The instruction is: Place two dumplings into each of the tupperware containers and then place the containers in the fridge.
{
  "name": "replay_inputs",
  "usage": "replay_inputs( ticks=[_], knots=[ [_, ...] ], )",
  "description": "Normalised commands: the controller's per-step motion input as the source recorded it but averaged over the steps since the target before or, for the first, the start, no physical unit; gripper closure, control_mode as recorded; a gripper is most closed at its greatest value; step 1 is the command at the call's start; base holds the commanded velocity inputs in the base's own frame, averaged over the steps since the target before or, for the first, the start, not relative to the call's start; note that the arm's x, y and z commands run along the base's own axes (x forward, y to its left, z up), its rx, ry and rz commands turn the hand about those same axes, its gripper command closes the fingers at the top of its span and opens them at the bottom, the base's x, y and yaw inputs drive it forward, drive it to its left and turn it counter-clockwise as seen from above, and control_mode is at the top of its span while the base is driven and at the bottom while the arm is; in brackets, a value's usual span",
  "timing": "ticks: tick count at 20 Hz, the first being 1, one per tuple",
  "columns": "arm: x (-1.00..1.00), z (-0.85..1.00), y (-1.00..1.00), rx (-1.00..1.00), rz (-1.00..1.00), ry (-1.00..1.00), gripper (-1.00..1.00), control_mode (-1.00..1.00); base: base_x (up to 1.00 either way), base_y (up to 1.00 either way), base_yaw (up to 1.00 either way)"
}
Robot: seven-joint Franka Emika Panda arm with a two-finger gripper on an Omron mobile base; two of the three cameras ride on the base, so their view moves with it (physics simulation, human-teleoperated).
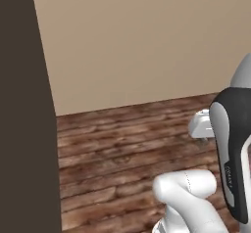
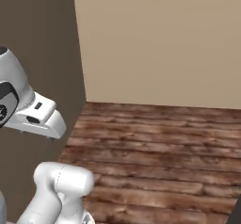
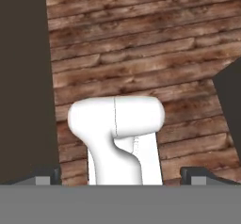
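Hand (image 3: 120, 173), seen from its own camera: the two dark fingertips (image 3: 43, 176) stand at opposite lower corners, spread wide apart, with nothing between them and nothing touched. The hand looks down at a wooden plank floor (image 3: 141, 53), whose boards run across that view. A dark brown panel (image 3: 23, 77) borders the floor on the left of the hand view and rises as a tall vertical surface at the left of both base views. Behind the floor stands a plain beige wall (image 1: 137, 41). Part of the white arm (image 2: 37, 112) juts over the floor. No dumpling, container or fridge can be made out, so orientation and appearance cannot be told.
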Motion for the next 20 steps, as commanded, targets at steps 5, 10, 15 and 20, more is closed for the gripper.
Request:
replay_inputs(
  ticks=[5, 10, 15, 20],
  knots=[
    [0.00, 0.00, 0.00, 0.00, 0.00, 0.00, -1.00, 1.00, 1.00, 0.60, -0.30],
    [0.00, 0.00, 0.00, 0.00, 0.00, 0.00, -1.00, 1.00, 1.00, 0.66, -0.34],
    [0.00, 0.00, 0.00, 0.00, 0.00, 0.00, -1.00, 1.00, 0.92, 0.73, -0.59],
    [0.00, 0.00, 0.00, 0.00, 0.00, 0.00, -1.00, 1.00, 0.74, 0.67, -0.72]
  ],
)
